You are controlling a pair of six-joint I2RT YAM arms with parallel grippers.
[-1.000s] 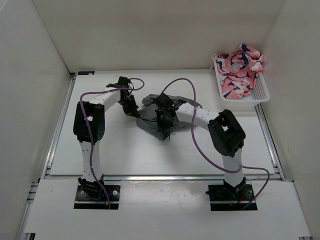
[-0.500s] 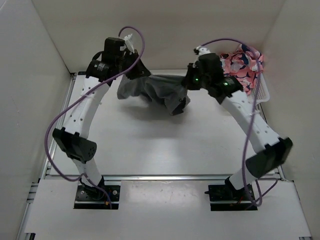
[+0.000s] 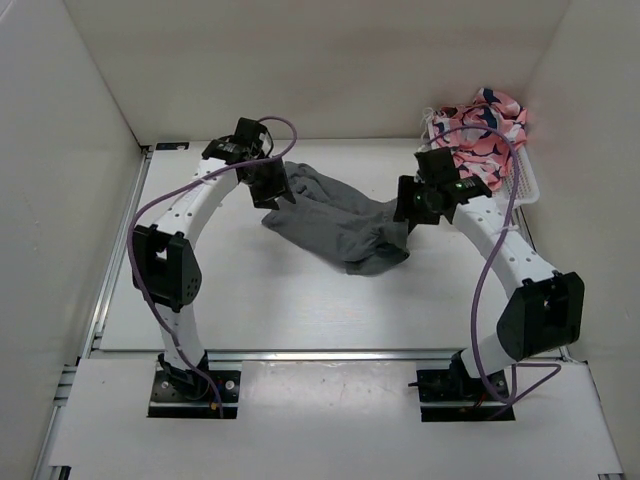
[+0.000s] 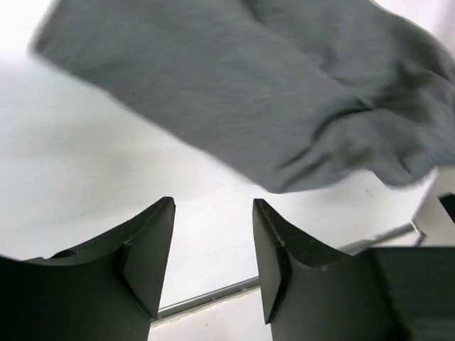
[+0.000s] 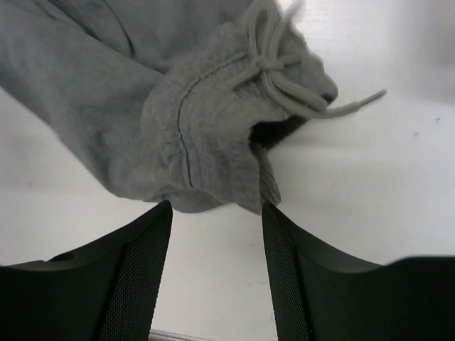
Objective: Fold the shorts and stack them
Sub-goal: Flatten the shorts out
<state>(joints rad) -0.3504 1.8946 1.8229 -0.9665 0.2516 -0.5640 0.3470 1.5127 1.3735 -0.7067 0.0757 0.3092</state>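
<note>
Now the grey shorts (image 3: 335, 222) lie on the white table (image 3: 250, 300), near the middle and a bit toward the far edge. Half a second ago both arms held them up in the air, stretched between them. They have been put down and let go.

The left gripper (image 3: 270, 190) sits just beside the left end of the shorts. Its fingers are apart and nothing is between them. The right gripper (image 3: 408, 208) is just beside the right end, also spread and holding nothing. In its wrist view, the bunched waistband (image 5: 206, 142) and the tied drawstring (image 5: 284, 78) lie right in front of it.

The shorts look spread out but still lumpy, so I think the folding has not started yet.

White walls stand on three sides. A white basket (image 3: 525, 185) in the far right corner holds pink patterned cloth (image 3: 480, 135).
</note>
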